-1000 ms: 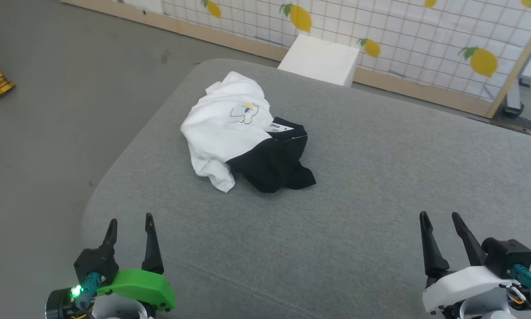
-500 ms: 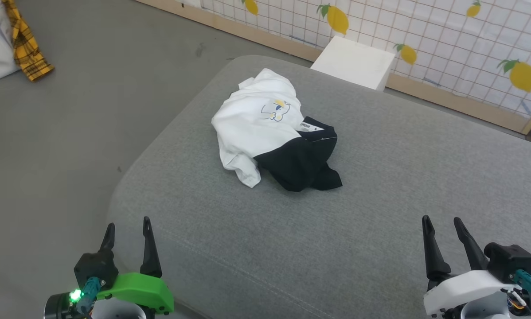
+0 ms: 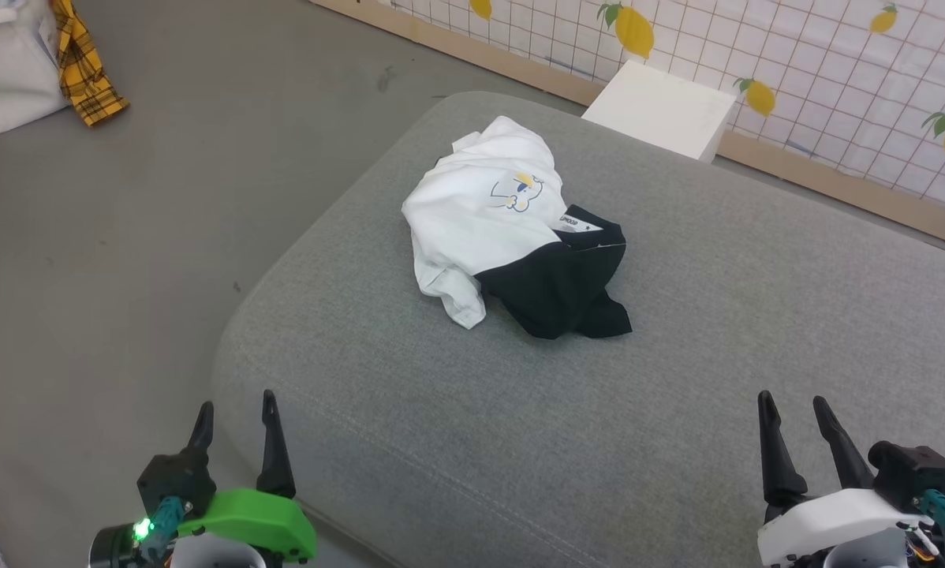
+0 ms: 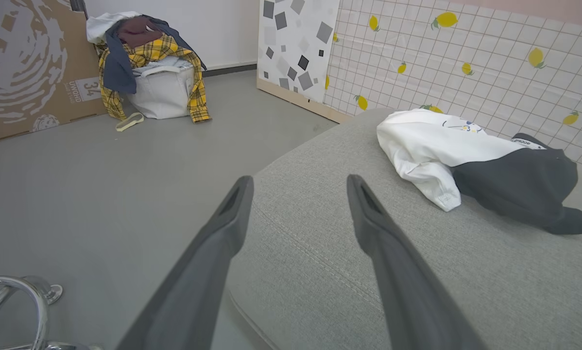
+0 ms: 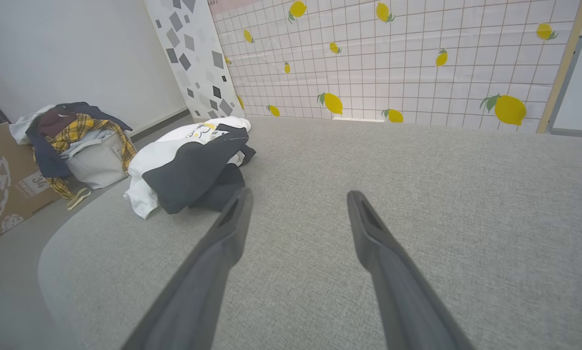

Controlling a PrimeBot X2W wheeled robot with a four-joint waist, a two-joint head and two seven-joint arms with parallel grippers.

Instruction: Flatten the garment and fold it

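Grey cushion [image 3: 677, 410] w/ crumpled garment [image 3: 480, 221]; left tool [image 3: 236, 402], right tool [image 3: 792, 399] both wide, empty.

A label [image 4: 88, 89] on the cardboard box [image 4: 24, 68] reads "34"; lettering on the garment [image 4: 432, 141] is illegible.

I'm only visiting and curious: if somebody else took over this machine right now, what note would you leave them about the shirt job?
Left gripper: open, empty, at the near left corner of the grey cushion.
Right gripper: open, empty, over the cushion's near right side.
T-shirt: crumpled in a heap on the cushion, ahead of both grippers and well apart from them. The white body with the print is on the left, the black part is bunched on the right.
Done: nothing yet.
Left: spread the shirt flat, then fold it.
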